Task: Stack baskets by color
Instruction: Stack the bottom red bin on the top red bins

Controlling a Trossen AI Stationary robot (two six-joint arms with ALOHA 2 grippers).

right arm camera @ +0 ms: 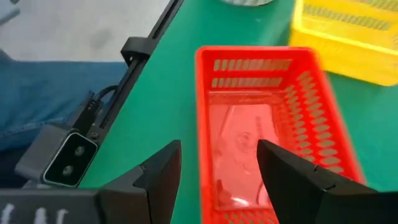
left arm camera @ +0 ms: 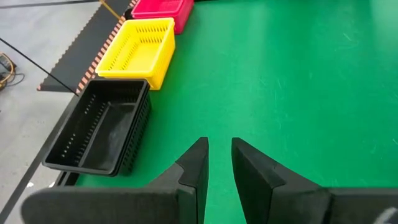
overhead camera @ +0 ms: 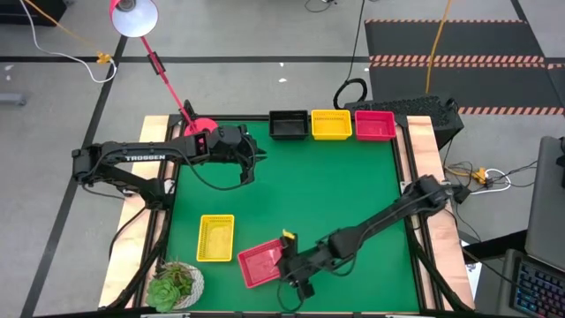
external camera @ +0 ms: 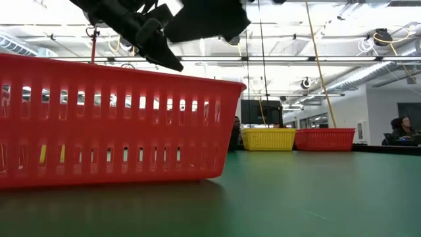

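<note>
red basket (external camera: 112,125) nearest, light stiff slotted plastic | right claw (right arm camera: 217,168) released, straddling its long wall: pinch there | left claw (left arm camera: 219,163) empty, barely parted, near black basket (left arm camera: 99,127)

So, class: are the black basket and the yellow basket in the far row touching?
Apart. The left wrist view shows green table between the black basket and yellow basket.

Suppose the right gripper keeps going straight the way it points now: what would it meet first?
Most likely the near long wall of the red basket: the open right gripper hovers over that rim. Height is unclear, so it might pass above into the basket.
</note>
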